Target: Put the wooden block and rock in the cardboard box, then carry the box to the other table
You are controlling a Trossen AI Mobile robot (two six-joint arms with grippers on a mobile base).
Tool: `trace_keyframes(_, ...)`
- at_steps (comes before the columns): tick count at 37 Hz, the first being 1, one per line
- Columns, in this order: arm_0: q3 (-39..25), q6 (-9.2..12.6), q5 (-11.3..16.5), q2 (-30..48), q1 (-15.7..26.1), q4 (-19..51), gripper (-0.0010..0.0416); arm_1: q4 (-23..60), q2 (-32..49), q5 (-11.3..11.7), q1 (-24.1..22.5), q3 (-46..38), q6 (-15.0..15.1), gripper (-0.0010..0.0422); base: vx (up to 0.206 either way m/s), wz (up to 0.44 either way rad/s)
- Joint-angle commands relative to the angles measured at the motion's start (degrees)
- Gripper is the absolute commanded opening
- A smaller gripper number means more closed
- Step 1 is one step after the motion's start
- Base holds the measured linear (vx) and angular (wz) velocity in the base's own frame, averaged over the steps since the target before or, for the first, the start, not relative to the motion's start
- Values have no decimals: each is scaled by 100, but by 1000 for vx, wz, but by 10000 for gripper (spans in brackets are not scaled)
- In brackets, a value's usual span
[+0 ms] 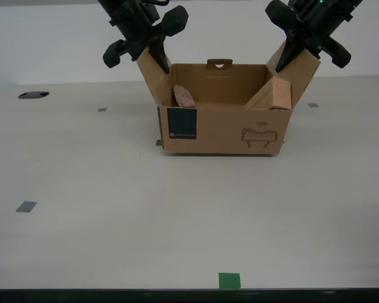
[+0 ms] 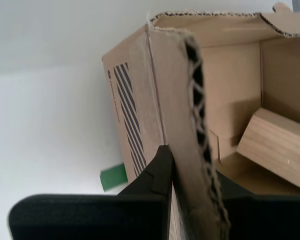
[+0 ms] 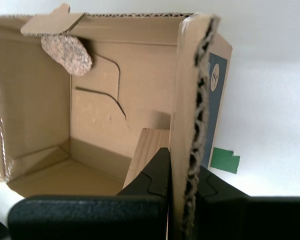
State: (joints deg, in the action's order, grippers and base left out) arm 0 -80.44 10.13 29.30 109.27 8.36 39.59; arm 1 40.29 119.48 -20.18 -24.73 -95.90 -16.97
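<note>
Both grippers' fingertips astride the cardboard box [image 1: 224, 129] flaps

- A smooth off-white table [image 1: 114, 208] fills the room's foreground.
- Small grey tape squares [image 1: 26, 206] and a green tape square [image 1: 229, 281] mark it.
- A plain pale wall [image 1: 44, 44] stands behind, evenly lit.

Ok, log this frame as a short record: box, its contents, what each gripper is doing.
cardboard box: flaps up, on off-white table, no lift evident
rock: inside, toward the exterior view's left
wooden block: inside, tilted, toward the exterior view's right
my first gripper: shut on the side flap nearest the block
my second gripper: shut on the opposite side flap
</note>
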Motion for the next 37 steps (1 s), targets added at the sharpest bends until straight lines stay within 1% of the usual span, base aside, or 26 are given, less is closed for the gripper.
trace_keyframes(1, -7, 61, 68, -127, 24, 13, -1, 151, -87, -358, -11, 2, 26, -2, 0, 0)
trace_keyframes(3, -7, 85, 68, -203, 37, 26, -1, 208, -131, -442, -13, 2, 28, -2, 0, 0)
trace_keyframes(7, -7, 232, 70, -402, 85, 39, -1, 236, -254, -442, -15, 7, 42, -2, 0, 0)
trace_keyframes(12, -7, 326, 70, -671, 127, 87, -1, 313, -404, -439, -17, 7, 42, -2, 0, 0)
trace_keyframes(20, -7, 328, 68, -997, 151, 280, -1, 533, -581, -439, -37, 28, 111, -1, 0, 0)
trace_keyframes(37, -7, 293, 68, -1370, 151, 590, -1, 876, -822, -435, -120, 35, 85, -1, -18, 0)
